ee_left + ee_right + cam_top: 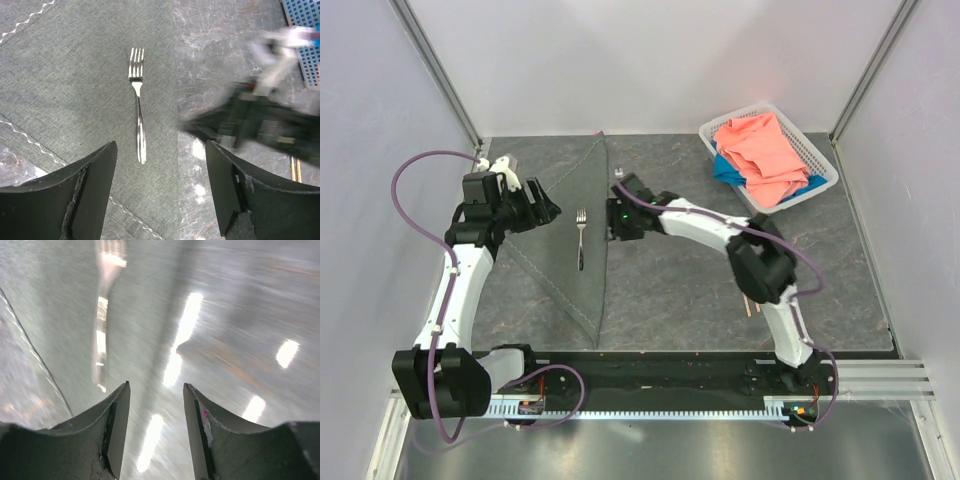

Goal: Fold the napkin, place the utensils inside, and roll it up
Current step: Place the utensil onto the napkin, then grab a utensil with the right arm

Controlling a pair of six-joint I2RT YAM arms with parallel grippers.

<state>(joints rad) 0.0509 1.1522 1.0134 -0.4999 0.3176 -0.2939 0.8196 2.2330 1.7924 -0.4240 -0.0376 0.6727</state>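
Note:
The dark grey napkin (570,270) lies folded into a triangle at the left middle of the table. The silver fork (581,238) lies on it, tines pointing away from the arms. My left gripper (550,211) is open and empty just left of the fork; in the left wrist view the fork (137,117) lies on the napkin (75,100) ahead of my gripper (161,150). My right gripper (617,228) is open and empty at the napkin's right edge. Its view is blurred, with the fork (104,310) ahead-left of the gripper (156,400). The chopsticks (752,306) lie partly hidden under the right arm.
A white basket (820,160) at the back right holds a salmon-pink cloth (760,150) and a blue cloth (730,172). White walls enclose the table on three sides. The two grippers are close together on either side of the fork.

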